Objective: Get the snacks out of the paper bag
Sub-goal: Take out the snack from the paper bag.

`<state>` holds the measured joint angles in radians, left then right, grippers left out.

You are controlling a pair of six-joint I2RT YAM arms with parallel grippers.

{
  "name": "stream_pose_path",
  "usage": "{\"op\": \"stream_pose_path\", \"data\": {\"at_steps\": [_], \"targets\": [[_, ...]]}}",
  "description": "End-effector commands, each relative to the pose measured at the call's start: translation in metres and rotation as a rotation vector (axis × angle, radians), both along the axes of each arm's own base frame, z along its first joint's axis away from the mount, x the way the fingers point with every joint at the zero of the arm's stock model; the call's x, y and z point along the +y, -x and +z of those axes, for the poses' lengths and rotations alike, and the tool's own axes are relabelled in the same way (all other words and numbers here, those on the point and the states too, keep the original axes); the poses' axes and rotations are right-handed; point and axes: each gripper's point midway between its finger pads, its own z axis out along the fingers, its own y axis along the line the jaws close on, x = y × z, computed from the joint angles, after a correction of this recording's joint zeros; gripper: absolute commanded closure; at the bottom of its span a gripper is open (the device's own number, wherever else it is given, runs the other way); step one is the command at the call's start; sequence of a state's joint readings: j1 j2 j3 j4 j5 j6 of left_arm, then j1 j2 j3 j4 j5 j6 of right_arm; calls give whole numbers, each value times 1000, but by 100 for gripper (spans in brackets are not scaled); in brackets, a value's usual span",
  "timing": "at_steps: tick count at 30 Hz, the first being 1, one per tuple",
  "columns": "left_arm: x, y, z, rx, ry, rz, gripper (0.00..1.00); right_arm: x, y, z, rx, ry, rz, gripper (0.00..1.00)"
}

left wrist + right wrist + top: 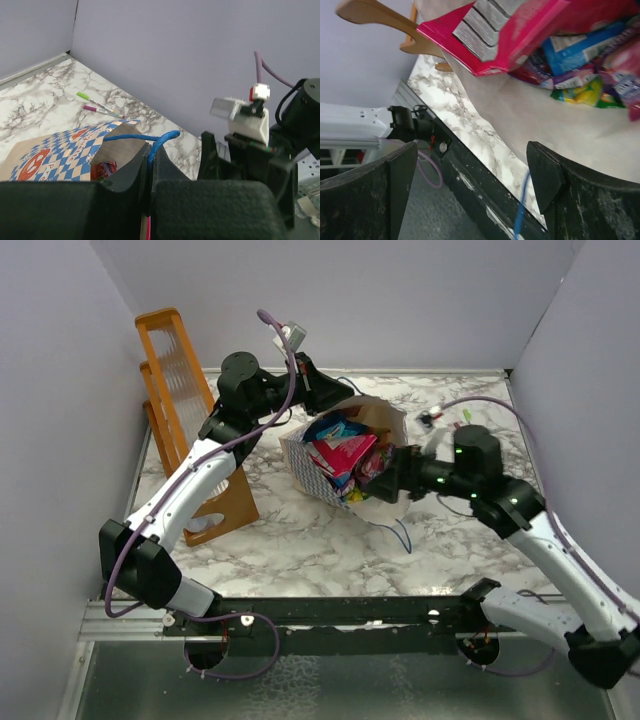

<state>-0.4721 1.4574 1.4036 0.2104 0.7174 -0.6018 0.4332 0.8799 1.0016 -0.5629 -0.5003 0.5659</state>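
The right gripper (470,170) stands wide, its two black fingers spread at the mouth of the blue-and-white checkered paper bag (303,462) and holding nothing. Just ahead of it, on the bag's cream inner wall, lie the snacks. A big pink-red shiny pouch (510,35) sits on top, with a blue packet (580,42), a yellow-green candy bag (585,92) and smaller purple and pink ones heaped beside it. All of them are inside the bag; none shows on the marble-patterned tabletop (300,540).

The left gripper (150,167) is pinched tight on the thin blue cord handle (145,136) at the bag's far rim, holding the mouth up and open. The bag stands tilted near the middle of the tabletop. An orange wooden rack (175,350) stands to its left and two marker pens (94,101) lie beyond it.

Several things could go wrong from here:
- If the right fingers close too low, they may catch the paper lip together with the pouch and drag the whole bag.
- The pouch looks slick and flat, so a shallow pinch could slide off it.
- The thin cord might slip through the left grip, letting the mouth sag onto the reaching arm.
- The loose cord under the right fingers could snag.
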Motion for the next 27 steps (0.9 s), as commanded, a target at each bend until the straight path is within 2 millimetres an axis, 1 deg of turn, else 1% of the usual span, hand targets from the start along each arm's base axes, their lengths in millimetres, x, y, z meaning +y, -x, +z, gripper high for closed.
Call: {"op": "stream_pose_path", "data": {"at_steps": [1,4,6,8,9,12,15,17,19,20,27], "targets": [[2,0,10,-66,20,12,100,37,-30,1,18,134,-240,8],[4,-7,3,-72,-9,45,100,49,-45,-15,136,164,-346,3],[5,-9,2,-67,-9,65,100,65,-49,-18,158,170,-379,0],[4,-7,1,-68,3,53,100,76,-52,-20,164,163,-436,1],[3,-7,0,-63,3,49,100,77,-55,-22,168,163,-484,1],[4,-8,0,-67,-2,59,100,67,-63,-25,191,109,-628,1],[5,-7,3,-78,-4,67,100,58,-70,-25,180,27,-718,5],[5,-4,4,-84,-3,66,100,54,-74,-25,169,-4,-753,8],[5,-1,7,-92,-1,62,100,51,-77,-23,161,-14,-777,20],[5,0,8,-96,1,60,100,51,-78,-21,153,-20,-777,23],[1,6,10,-118,-22,66,100,61,-90,-18,108,-30,-774,25]]}}
